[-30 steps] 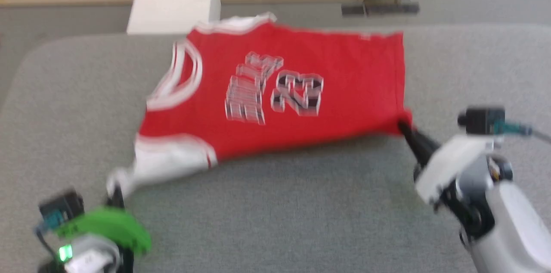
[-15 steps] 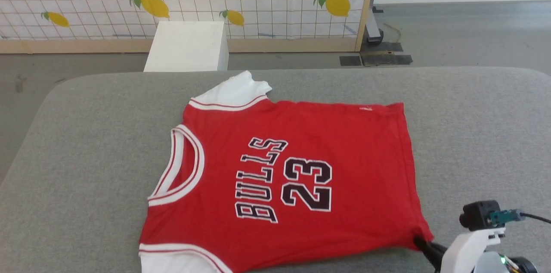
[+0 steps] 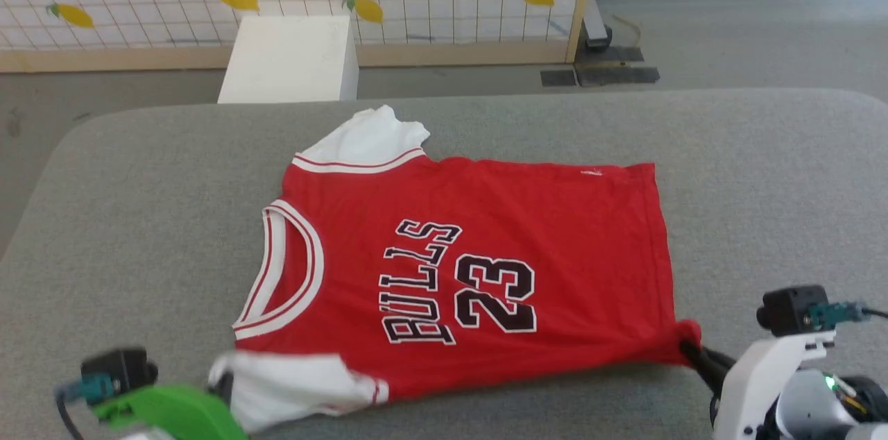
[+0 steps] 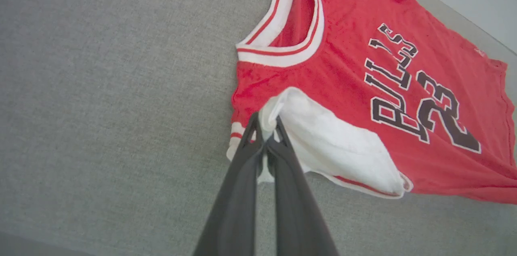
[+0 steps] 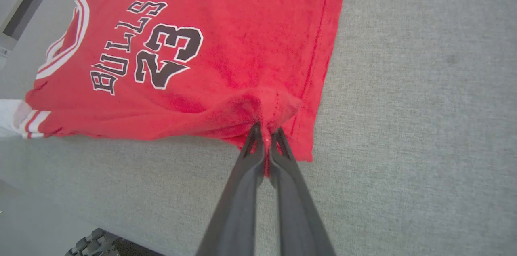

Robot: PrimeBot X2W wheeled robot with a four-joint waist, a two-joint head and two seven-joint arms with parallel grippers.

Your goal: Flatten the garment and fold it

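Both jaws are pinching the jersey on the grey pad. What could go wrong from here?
1. The left jaws hold just the edge of the near white sleeve; a tug may pull it free.
2. The right jaws bunch the hem corner of the jersey, so pulling could drag creases across it instead of flattening.
3. The far sleeve lies rumpled; folding now would likely trap that.

— What can be read here?
— "BULLS" is printed in black, white-outlined capitals on the red jersey T-shirt with white short sleeves [image 3: 576, 246]; the number "23" is set just beside it in the same style.
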